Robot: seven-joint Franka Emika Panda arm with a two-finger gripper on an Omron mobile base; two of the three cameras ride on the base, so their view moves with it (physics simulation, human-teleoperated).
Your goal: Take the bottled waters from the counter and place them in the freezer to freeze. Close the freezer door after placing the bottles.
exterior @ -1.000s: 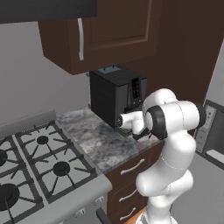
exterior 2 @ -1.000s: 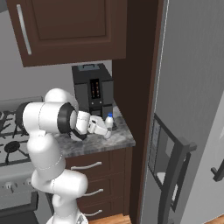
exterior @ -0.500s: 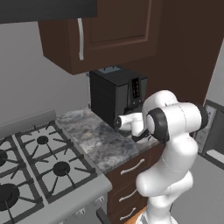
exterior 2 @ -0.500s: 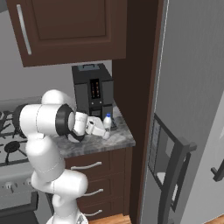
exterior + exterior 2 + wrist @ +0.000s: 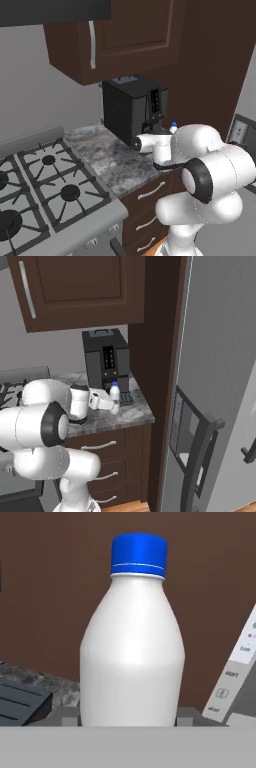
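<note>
The milky white bottle (image 5: 132, 642) is held upright above the surface (image 5: 127, 415) just before the coffee machine (image 5: 105, 358). The end effector (image 5: 116, 404) is gripping it.

milky white bottle (image 5: 132, 657): looking like smooth plastic, shining softly down its side.
blue cap (image 5: 138, 554): looking like smooth, matt plastic.
counter (image 5: 132, 412): showing grey-and-white speckled stone, a little glossy.
coffee machine (image 5: 134, 109): looking like dark, matt plastic.
upper cabinet (image 5: 125, 35): showing dark brown wood, smooth, with a shiny metal handle.
freezer door (image 5: 220, 381): looking like smooth, light-grey metal.
stove top (image 5: 50, 192): looking like grey, matt metal.
</note>
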